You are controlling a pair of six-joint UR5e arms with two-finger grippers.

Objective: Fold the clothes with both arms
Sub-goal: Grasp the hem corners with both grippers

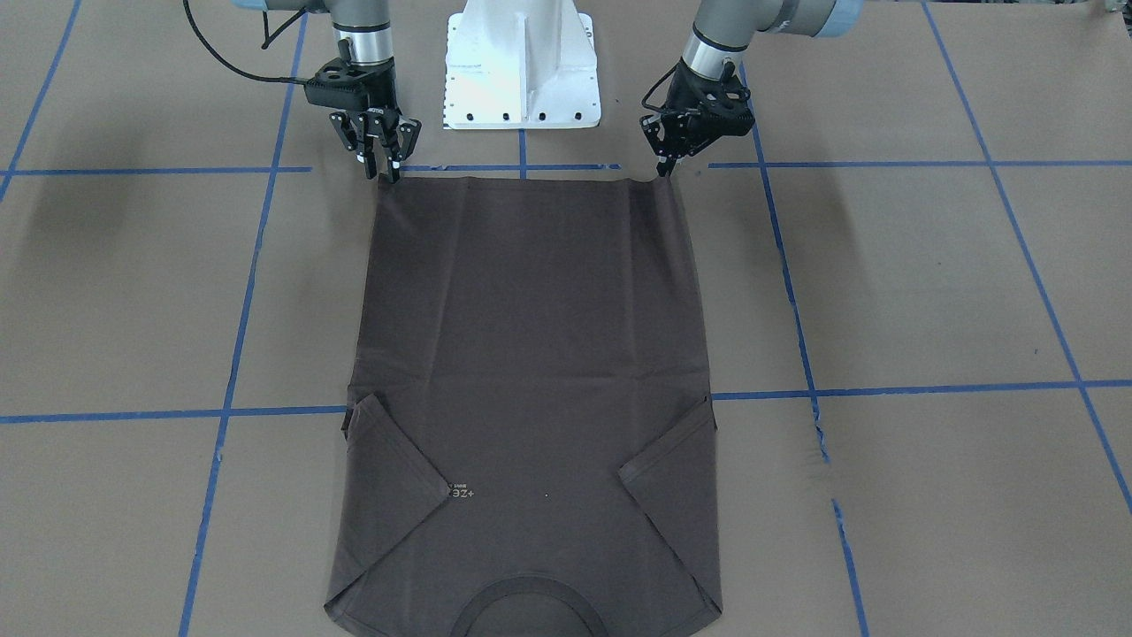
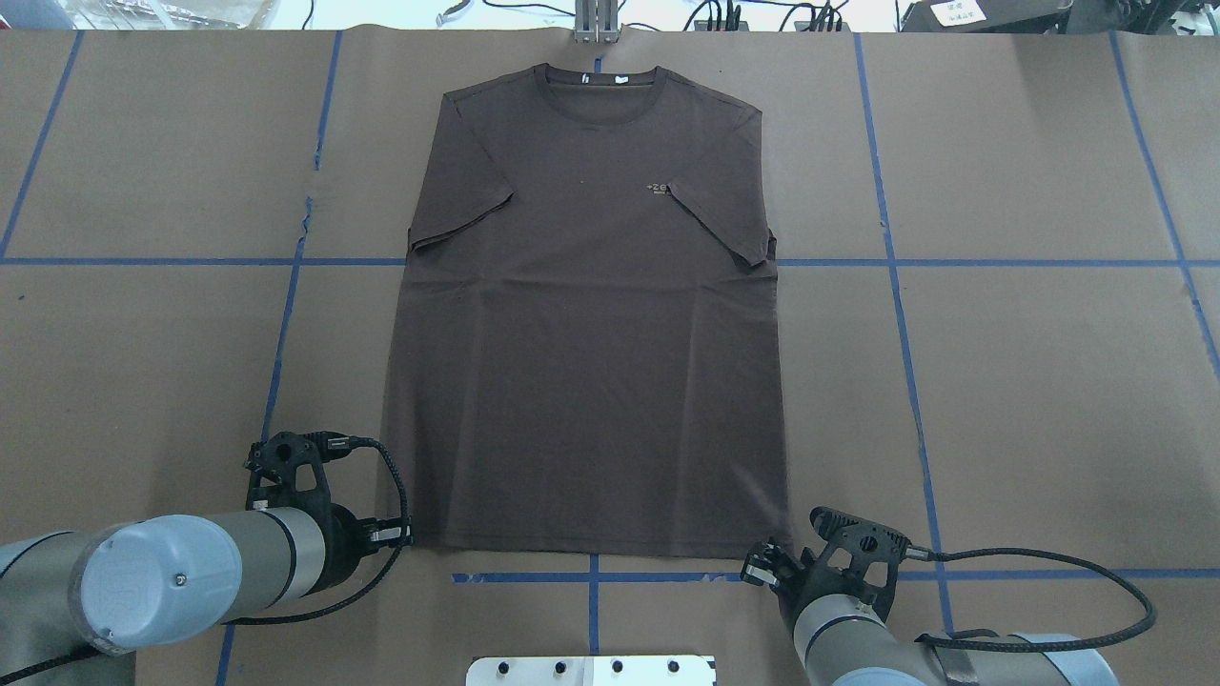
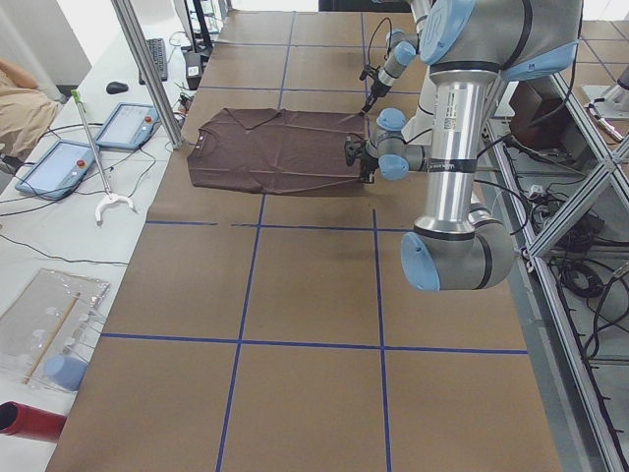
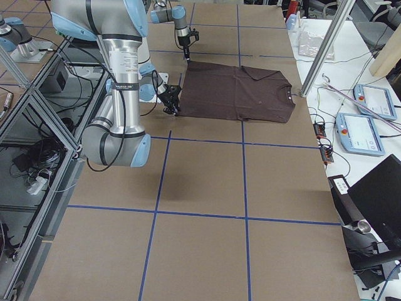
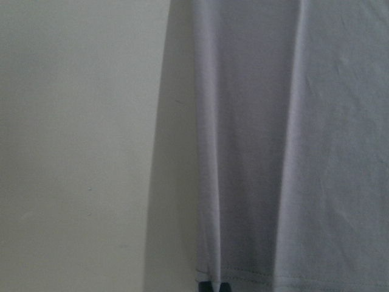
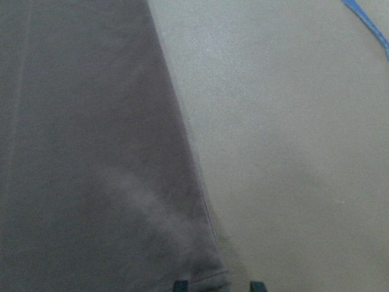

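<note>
1. Shirt is lying flat on the tabletop, collar far from the robot, sleeves folded inward;
2. left claw is pinching one hem corner, tips together;
3. right claw is standing open astride the other corner.

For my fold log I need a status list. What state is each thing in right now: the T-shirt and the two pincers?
T-shirt: spread flat, front up, collar away from the robot, sleeves folded in over the chest.
Left pincer: fingers drawn together, apparently pinching the T-shirt at its bottom edge.
Right pincer: open, fingers straddling the other bottom corner.
</note>
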